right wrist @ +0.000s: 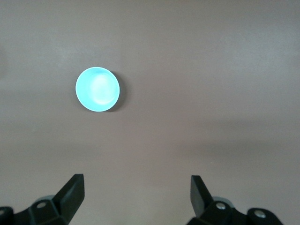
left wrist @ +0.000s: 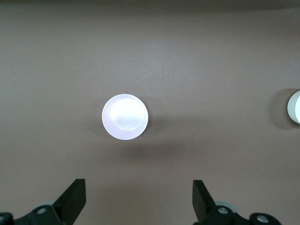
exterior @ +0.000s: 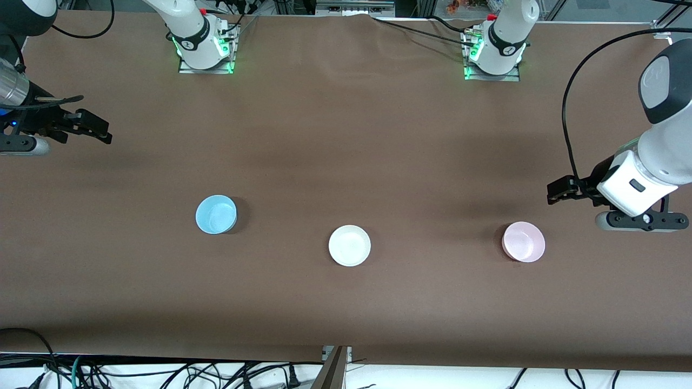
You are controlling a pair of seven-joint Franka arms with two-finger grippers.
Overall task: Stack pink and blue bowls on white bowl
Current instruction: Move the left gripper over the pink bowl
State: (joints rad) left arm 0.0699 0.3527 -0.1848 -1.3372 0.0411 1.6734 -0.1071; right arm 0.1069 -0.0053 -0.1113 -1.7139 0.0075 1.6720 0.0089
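Three bowls stand apart on the brown table. The white bowl [exterior: 350, 246] is in the middle. The light blue bowl [exterior: 216, 214] stands toward the right arm's end, and the pale pink bowl [exterior: 523, 242] toward the left arm's end. My left gripper [exterior: 559, 192] is open and empty, up over bare table beside the pink bowl. The left wrist view shows its fingers [left wrist: 72, 199] wide apart, the pink bowl [left wrist: 125, 117] and the white bowl's edge [left wrist: 295, 107]. My right gripper [exterior: 100, 129] is open and empty over the right arm's end. Its wrist view shows the blue bowl [right wrist: 98, 89].
The two arm bases [exterior: 203, 51] [exterior: 494, 56] stand at the table's back edge, with cables [exterior: 411, 29] lying between them. More cables [exterior: 162, 373] hang below the table's edge nearest the front camera.
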